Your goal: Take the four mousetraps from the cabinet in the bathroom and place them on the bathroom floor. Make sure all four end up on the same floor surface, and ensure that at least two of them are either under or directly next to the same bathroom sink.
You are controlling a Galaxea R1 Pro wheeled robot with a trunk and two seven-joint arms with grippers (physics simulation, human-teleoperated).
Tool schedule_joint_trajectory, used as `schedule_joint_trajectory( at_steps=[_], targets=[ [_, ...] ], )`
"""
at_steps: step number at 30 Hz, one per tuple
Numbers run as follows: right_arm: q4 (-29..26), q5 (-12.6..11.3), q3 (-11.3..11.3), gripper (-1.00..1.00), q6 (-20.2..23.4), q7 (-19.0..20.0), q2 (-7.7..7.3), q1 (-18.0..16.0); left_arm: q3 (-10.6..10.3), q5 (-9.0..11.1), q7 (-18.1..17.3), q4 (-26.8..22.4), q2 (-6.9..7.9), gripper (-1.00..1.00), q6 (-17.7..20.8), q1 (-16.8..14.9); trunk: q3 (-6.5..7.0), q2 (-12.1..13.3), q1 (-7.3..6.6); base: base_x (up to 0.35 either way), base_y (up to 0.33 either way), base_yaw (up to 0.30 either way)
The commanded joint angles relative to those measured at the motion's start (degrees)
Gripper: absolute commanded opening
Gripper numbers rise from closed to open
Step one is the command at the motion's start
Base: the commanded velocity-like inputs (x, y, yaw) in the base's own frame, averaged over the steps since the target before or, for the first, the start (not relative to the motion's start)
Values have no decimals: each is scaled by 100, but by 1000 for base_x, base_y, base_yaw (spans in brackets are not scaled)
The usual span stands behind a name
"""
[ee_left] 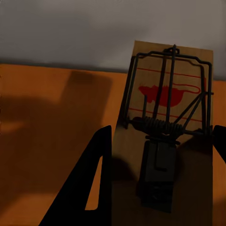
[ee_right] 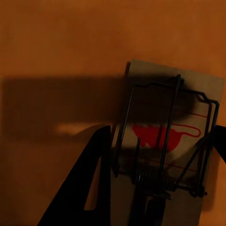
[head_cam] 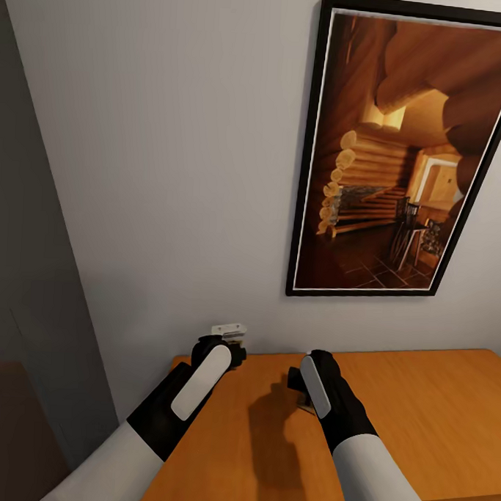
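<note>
Both arms reach over the orange-brown cabinet (head_cam: 418, 406) top, near the wall. My left gripper (head_cam: 227, 350) is shut on a mousetrap (head_cam: 229, 329), whose pale end sticks up in front of the wall. In the left wrist view, this mousetrap (ee_left: 165, 94) is a wooden slab with a wire spring and a red mouse print, held between the dark fingers (ee_left: 94, 183) of the left gripper (ee_left: 162, 129). My right gripper (head_cam: 300, 385) sits just above the cabinet top. It is shut on a second mousetrap (ee_right: 155, 103), whose sides lie between the right gripper (ee_right: 162, 128) fingers (ee_right: 94, 179).
A large black-framed picture (head_cam: 410, 156) of a log interior hangs on the grey wall above the cabinet. A dark grey panel (head_cam: 29, 268) stands at the left. The cabinet's left edge (head_cam: 171, 393) lies just beside my left arm, and its top extends to the right.
</note>
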Motion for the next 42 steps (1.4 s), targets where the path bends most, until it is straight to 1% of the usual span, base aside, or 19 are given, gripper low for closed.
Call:
schedule_joint_trajectory(
  at_steps=[1, 10, 22, 26, 28, 29, 33, 42],
  targets=[
    [75, -82, 5, -100, 13, -52, 0, -2, -6, 27, 60, -6, 0, -100, 32, -7, -10, -5, 2, 0, 0, 0],
    [75, -78, 5, -100, 13, -52, 0, -2, -10, 18, 54, -3, 0, -100, 41, -7, -10, -5, 2, 0, 0, 0],
    [75, 5, 33, -100, 13, -59, 0, -2, -18, -1, 73, -4, 0, -100, 41, -7, 205, 476, -262, 0, 0, 0],
    [75, 169, 39, -100, 13, -61, 0, -2, -26, -1, 84, -4, 0, -100, 41, -7, 277, 637, -350, -10, -37, 0],
    [74, 282, 40, -100, 13, -59, 0, -2, -34, -1, 91, -4, 0, -100, 41, -7, 313, 717, -394, -76, -193, 0],
    [71, 407, 40, -100, 13, -56, 0, -2, -40, -4, 97, -4, 0, -100, 41, -7, 331, 757, -416, -111, -255, 0],
    [61, 597, 40, -100, 6, -42, 0, -2, -44, -2, 92, -4, 0, -100, 41, -7, 403, 917, -503, -151, -273, 0],
    [44, 621, 53, -100, -38, 0, 0, -2, -37, -1, 91, -4, 0, -100, 41, -7, 564, 1278, -701, -208, -276, 0]
  ],
)
